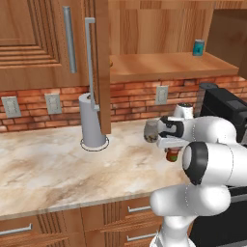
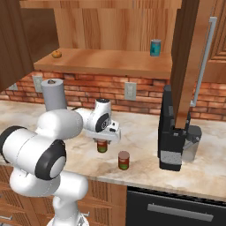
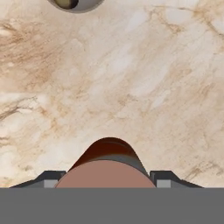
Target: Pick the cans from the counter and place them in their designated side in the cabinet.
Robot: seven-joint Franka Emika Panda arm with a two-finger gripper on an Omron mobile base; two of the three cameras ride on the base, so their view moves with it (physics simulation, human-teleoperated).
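Note:
A short red can (image 2: 102,147) stands upright on the marbled counter (image 2: 141,132), and my gripper (image 2: 102,142) comes down over it from above, shut on its sides. The hand view has that can (image 3: 107,164) filling the gap between the two dark fingertips (image 3: 50,177), which press against it. From the left, the same can (image 1: 172,155) peeks out under the gripper (image 1: 171,150). Another red can (image 2: 124,160) stands free near the counter's front edge, to the right. The cabinet (image 2: 110,59) above is open, its wooden shelf (image 1: 159,65) in plain sight.
A teal can (image 2: 155,47) and a small orange thing (image 2: 56,54) sit on the shelf. A greyish glass jar (image 1: 151,130) stands just behind the gripper. A paper towel roll (image 1: 91,120) stands at the left, a black coffee machine (image 2: 172,132) at the right. An open cabinet door (image 2: 185,62) hangs above the machine.

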